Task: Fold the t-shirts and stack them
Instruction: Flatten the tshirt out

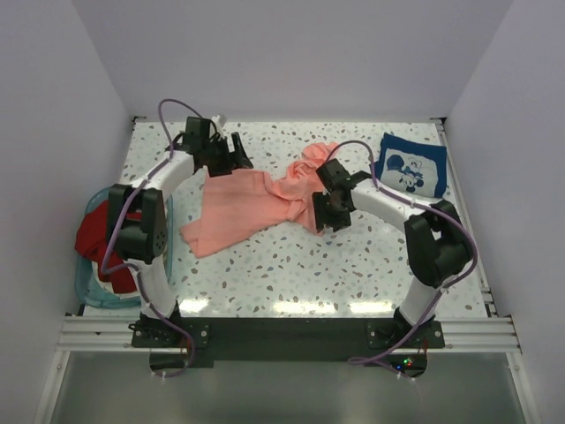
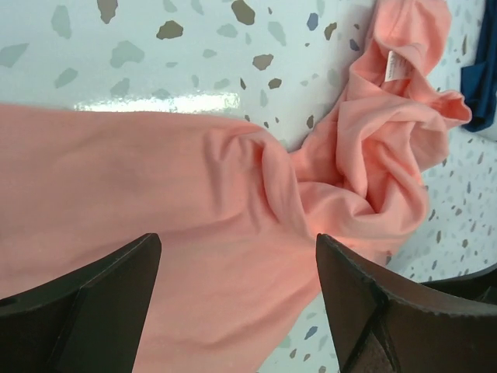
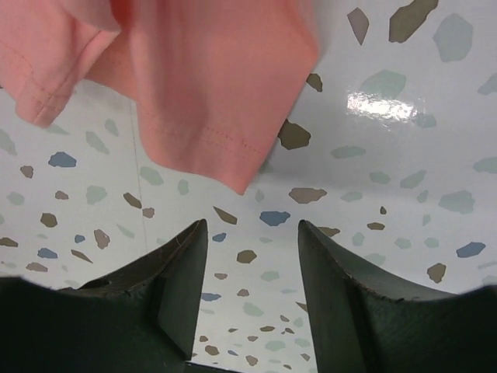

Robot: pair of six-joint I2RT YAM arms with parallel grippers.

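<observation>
Shirts: one pink [image 1: 238, 208]; one navy [image 1: 410, 164]; one red [image 1: 91, 235].

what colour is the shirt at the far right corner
Navy shirt with white cartoon print; top external view.

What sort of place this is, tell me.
Probably a robotics lab cell, not a home: speckled table boxed by plain white walls, two arms bolted to a rail, salmon-pink t-shirt on it.
</observation>
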